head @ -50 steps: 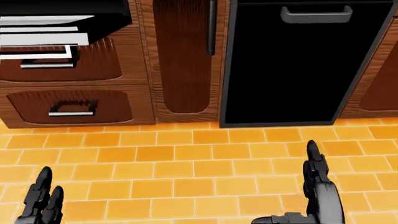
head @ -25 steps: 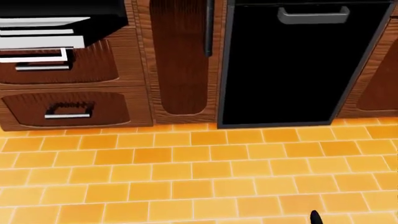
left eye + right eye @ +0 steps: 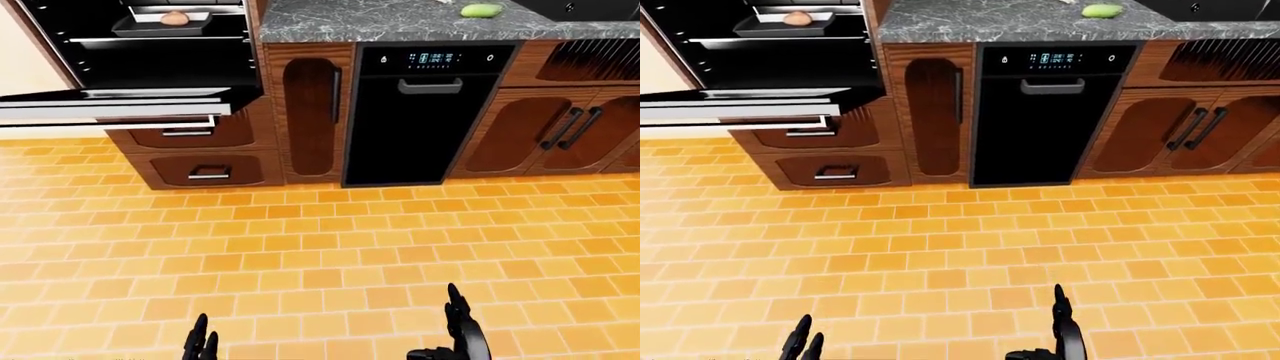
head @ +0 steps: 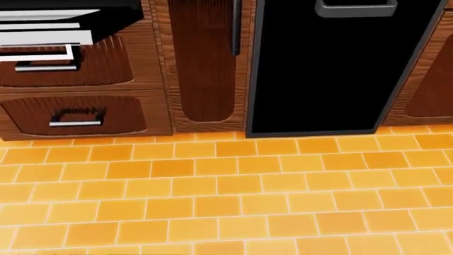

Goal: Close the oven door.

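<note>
oven door (image 3: 120, 101) hanging open (upper left), both hands low — left hand (image 3: 200, 346), right hand (image 3: 462, 334)

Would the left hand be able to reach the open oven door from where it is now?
Probably not yet: the left hand hangs low at the view's bottom edge, with bare tiled floor between it and the oven door at upper left.
</note>
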Available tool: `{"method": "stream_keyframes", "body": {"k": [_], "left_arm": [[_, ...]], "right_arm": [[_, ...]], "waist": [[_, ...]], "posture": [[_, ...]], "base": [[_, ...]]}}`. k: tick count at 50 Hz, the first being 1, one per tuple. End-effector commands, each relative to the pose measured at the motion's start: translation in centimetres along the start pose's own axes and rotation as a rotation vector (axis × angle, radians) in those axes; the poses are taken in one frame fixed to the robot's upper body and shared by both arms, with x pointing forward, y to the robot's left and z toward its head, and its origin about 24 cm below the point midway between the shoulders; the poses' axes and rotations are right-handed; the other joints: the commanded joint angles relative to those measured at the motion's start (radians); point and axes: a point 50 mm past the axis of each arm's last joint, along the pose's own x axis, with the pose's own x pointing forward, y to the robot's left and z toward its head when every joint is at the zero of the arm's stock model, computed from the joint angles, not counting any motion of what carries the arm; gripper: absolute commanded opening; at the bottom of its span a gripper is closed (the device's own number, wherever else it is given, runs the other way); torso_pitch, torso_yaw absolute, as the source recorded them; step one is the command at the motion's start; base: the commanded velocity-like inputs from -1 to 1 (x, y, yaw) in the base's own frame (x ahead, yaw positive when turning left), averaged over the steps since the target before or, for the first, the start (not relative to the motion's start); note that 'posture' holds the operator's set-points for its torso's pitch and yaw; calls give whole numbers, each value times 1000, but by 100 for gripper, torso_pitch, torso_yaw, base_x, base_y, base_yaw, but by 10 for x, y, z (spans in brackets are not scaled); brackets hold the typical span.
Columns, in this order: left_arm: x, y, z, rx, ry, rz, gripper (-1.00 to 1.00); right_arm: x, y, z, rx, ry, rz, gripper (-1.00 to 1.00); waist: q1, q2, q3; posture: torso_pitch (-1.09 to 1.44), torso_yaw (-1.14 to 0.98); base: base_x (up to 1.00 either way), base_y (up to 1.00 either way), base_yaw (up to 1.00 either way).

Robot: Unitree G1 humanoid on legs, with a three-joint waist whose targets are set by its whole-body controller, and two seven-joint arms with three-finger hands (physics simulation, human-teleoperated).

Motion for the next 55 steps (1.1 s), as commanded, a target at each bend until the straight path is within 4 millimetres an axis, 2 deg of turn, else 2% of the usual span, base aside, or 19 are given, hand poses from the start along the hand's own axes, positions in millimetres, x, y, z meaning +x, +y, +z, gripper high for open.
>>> {"method": "stream_keyframes", "body": {"k": [1, 3, 4, 6, 10, 15, 19, 22, 24, 28, 30, 33, 35, 36, 38, 47, 51, 52, 55], "left_arm": [[6, 0, 10, 27, -54, -12, 100], [7, -2, 10, 32, -56, -22, 100], [7, -2, 10, 32, -56, -26, 100], [6, -2, 9, 32, -51, -30, 100], [5, -1, 8, 29, -42, -34, 100], [8, -3, 10, 18, -50, -42, 100], [6, -4, 8, 17, -44, -44, 100], [6, -4, 7, 15, -44, -41, 100], [6, -4, 8, 12, -46, -40, 100], [6, -3, 8, 11, -44, -39, 100], [6, -3, 8, 10, -44, -39, 100], [6, -2, 8, 11, -42, -39, 100], [6, -2, 9, 13, -44, -37, 100], [6, -1, 8, 11, -45, -36, 100], [5, -2, 7, 12, -42, -36, 100], [5, -1, 8, 17, -45, -34, 100], [5, -2, 7, 18, -43, -35, 100], [5, -2, 7, 19, -43, -35, 100], [5, -1, 8, 20, -44, -31, 100]], "right_arm": [[4, -5, 7, -22, -38, -21, 100], [3, -5, 5, -21, -25, -28, 100], [3, -5, 6, -16, -26, -28, 100], [3, -6, 6, -15, -25, -29, 100], [3, -5, 5, -14, -19, -24, 100], [3, -4, 5, -12, -20, -21, 100], [3, -4, 5, -10, -21, -18, 100], [3, -5, 5, -11, -21, -20, 100], [3, -4, 5, -11, -21, -19, 100], [3, -5, 5, -11, -20, -18, 100], [3, -4, 5, -11, -21, -17, 100], [3, -4, 5, -11, -21, -15, 100], [4, -4, 6, -11, -22, -14, 100], [4, -4, 6, -9, -23, -13, 100], [3, -3, 5, -11, -20, -12, 100], [3, -3, 5, -8, -17, -11, 100], [3, -2, 4, -8, -16, -7, 100], [3, -2, 4, -9, -15, -8, 100], [2, -2, 4, -7, -14, -10, 100]], "waist": [[-1, -1, -12], [0, -1, -14], [0, 3, -32], [-2, 5, -13], [0, 37, -8], [-3, 26, -3], [-6, 3, -1], [-9, -53, -1], [-13, -17, 3], [-16, -34, -8], [-12, -19, -3], [-12, 27, 5], [-5, 105, -15], [-1, 78, -17], [6, 63, 0], [-6, -18, 7], [-11, -84, -3], [-22, -42, -1], [-19, -56, -11]], "posture": [[0, 0], [0, 0], [0, 0], [0, 0], [0, 0], [0, 0], [0, 0], [0, 0], [0, 0], [0, 0], [0, 0], [0, 0], [0, 0], [0, 0], [0, 0], [0, 0], [0, 0], [0, 0], [0, 0]], "base": [[0, 0, 0], [0, 2, 0], [0, 10, 0], [0, 11, 0], [0, 13, 0], [0, 31, 0], [0, 31, 0], [0, 31, 0], [0, 30, 0], [0, 31, 0], [0, 30, 0], [0, 31, 0], [0, 30, 0], [0, 30, 0], [0, 31, 0], [0, 31, 0], [0, 30, 0], [0, 30, 0], [0, 31, 0]]}}
